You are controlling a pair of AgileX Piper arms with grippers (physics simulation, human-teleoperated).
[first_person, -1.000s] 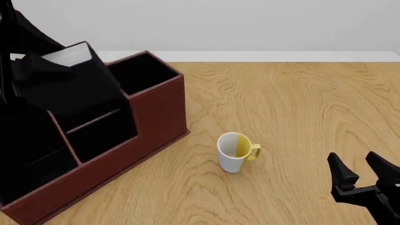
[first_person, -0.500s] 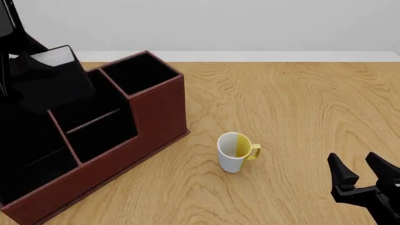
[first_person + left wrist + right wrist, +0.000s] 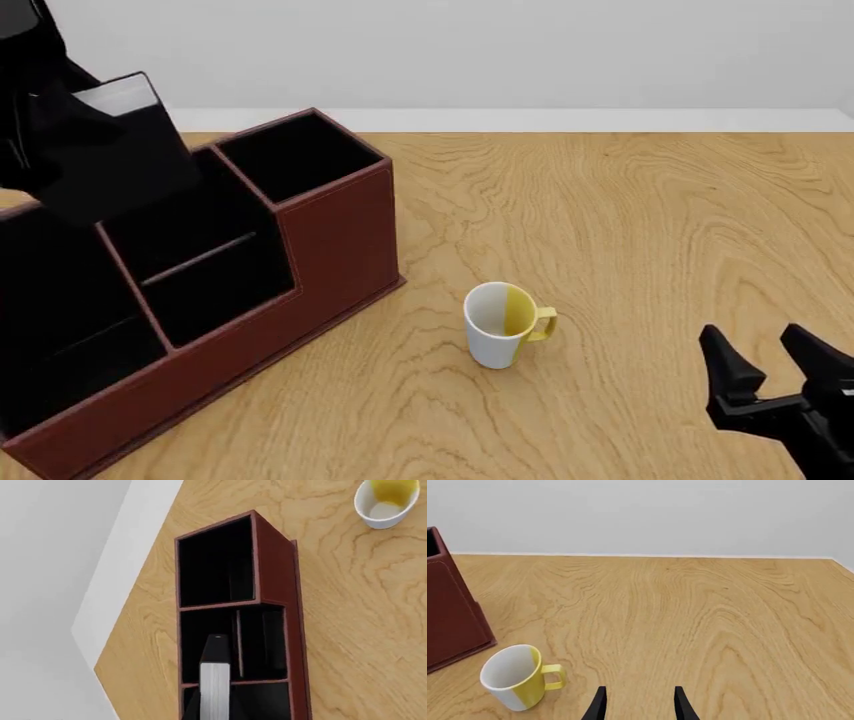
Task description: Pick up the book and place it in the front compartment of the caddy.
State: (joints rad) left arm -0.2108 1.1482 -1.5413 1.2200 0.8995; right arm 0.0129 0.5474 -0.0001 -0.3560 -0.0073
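Observation:
The book point(image 3: 118, 150), black-covered with white page edges, hangs tilted in the air over the left, rear part of the caddy point(image 3: 340, 240). My left gripper point(image 3: 47, 150) is shut on it; its black fingers blend into the cover. In the left wrist view the book point(image 3: 215, 680) is edge-on above the caddy's point(image 3: 273, 560) middle black-lined slots, clear of them. My right gripper point(image 3: 751, 342) is open and empty, low at the near right; it also shows in the right wrist view point(image 3: 640, 694).
A white-and-yellow mug point(image 3: 502, 324) stands upright on the wood table between the caddy and my right gripper. It also shows in the right wrist view point(image 3: 514, 676), with the caddy's corner point(image 3: 450, 610) beside it.
My left gripper has carried the book to the left and a little upward over the caddy. The right arm and the mug have not moved.

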